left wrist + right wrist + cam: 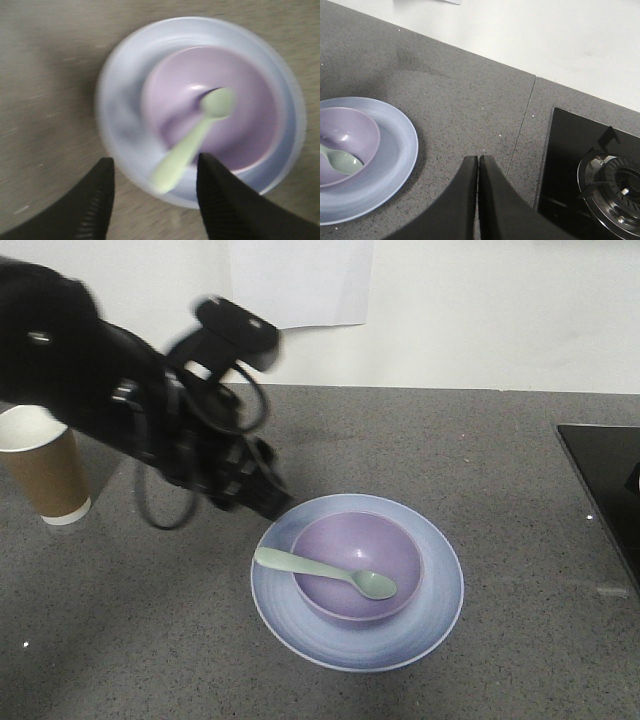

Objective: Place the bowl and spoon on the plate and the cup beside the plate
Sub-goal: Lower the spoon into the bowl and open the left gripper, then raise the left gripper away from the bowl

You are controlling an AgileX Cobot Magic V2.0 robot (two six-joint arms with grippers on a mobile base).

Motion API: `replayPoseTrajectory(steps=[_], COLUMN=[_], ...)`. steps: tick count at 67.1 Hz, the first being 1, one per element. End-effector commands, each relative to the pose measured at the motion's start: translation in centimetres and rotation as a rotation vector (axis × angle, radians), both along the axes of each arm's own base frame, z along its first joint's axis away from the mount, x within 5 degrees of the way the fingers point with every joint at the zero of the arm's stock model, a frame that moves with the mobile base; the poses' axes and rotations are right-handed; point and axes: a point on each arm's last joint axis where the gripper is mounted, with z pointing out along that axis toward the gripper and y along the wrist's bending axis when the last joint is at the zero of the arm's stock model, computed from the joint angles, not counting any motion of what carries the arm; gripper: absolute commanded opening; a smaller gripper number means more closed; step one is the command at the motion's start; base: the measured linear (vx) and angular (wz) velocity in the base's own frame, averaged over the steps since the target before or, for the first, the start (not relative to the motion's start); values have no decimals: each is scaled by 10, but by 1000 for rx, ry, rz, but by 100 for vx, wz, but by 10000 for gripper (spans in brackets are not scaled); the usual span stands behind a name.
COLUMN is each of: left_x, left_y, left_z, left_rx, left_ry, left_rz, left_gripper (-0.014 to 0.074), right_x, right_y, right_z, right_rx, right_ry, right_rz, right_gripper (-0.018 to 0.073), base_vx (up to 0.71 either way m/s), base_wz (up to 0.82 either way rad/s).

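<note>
Lilac bowl (358, 565) sits centred on the blue plate (430, 625), mid worktop (480, 470). Mint spoon (325, 573) lies in the bowl, scoop inside, handle poking over the bowl's left rim above the plate. Brown paper cup (45, 472) stands upright near the worktop's left edge, well apart from the plate. Left gripper (155, 190) hovers just above the spoon handle, jaws wide, holding nothing. Right gripper (478, 162) pressed closed, empty, over bare worktop between plate and gas hob (615, 182).

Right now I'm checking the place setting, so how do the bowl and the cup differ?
The bowl is pale lilac, low and wide; the cup is brown paper with a white rim, tall and narrow. The bowl sits on the plate; the cup stands on the counter, well left of the plate. The bowl holds the spoon; the cup's inside shows white. Both are upright.
</note>
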Motion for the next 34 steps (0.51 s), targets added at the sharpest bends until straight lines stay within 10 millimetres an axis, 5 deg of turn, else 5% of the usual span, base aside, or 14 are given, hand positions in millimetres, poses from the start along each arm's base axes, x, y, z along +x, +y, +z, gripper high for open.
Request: replayPoseTrajectory(steps=[1, 20, 34], left_x=[-17, -56, -81], left_y=[32, 115, 156], left_z=[45, 108, 139], left_rx=[43, 233, 55], left_ry=[-197, -562, -738], left_rz=[123, 494, 772], left_gripper=[296, 241, 245], right_x=[1, 1, 1], right_y=[0, 1, 1], right_z=[14, 14, 14], right_rx=[28, 36, 37], right_ry=[-102, -101, -97], right_rz=[-15, -11, -9], right_gripper=[-6, -6, -6], base_vx=[0, 0, 0], base_wz=[0, 0, 0])
